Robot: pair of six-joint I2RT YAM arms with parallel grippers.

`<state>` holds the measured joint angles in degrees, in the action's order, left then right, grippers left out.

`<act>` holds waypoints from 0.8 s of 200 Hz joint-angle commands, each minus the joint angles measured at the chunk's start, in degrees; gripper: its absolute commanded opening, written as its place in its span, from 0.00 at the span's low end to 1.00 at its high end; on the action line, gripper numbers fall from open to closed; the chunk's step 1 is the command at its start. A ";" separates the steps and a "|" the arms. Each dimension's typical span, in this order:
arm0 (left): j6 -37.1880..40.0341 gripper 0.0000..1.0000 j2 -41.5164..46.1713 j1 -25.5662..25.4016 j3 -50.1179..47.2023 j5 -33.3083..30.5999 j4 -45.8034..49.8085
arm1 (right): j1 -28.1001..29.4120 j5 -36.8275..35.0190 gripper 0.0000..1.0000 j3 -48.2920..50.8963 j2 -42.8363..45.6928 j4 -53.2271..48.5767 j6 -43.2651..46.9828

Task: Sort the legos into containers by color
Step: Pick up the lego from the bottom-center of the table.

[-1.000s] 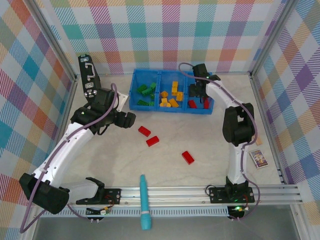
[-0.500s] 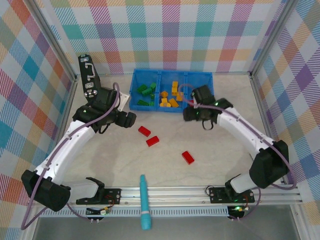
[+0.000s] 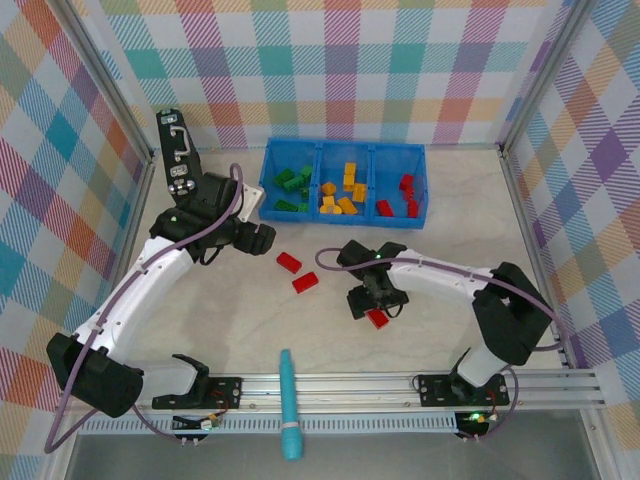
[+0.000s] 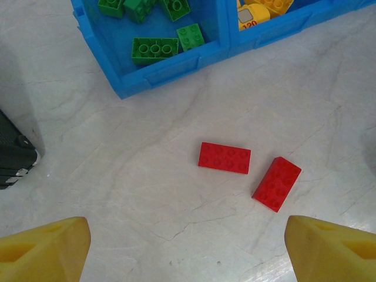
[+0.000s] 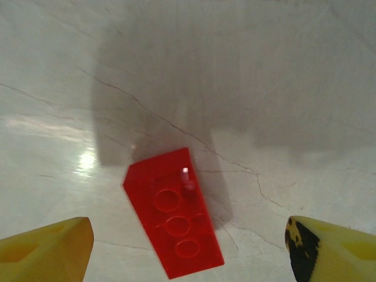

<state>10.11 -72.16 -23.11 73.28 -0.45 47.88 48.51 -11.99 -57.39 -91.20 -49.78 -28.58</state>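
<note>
R gripper (image 3: 373, 303) wide open, empty, low over red brick (image 5: 174, 214) on table (image 3: 450, 240); brick btwn fingers, untouched. L gripper (image 3: 258, 238) wide open, empty, above 2 red bricks (image 4: 224, 157) near tray (image 3: 343, 214). Greens (image 3: 292, 184), yellows (image 3: 340, 190), reds (image 3: 400, 196) in separate tray bays.

Our right arm (image 3: 440, 275) is no longer at the tray's red compartment (image 3: 398, 149); it now hangs low over the table. Its fingers (image 5: 47, 247) stand wider apart, a lone red lego (image 5: 173, 211) lying between them, touching neither.
</note>
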 commanded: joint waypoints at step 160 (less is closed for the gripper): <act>0.95 0.87 3.62 0.26 -1.64 -1.32 -1.74 | -11.73 -2.95 0.30 -2.78 3.49 2.54 2.39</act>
<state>10.15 -70.28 -23.11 72.42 -1.08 47.68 42.98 -11.81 -54.15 -91.85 -47.09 -30.11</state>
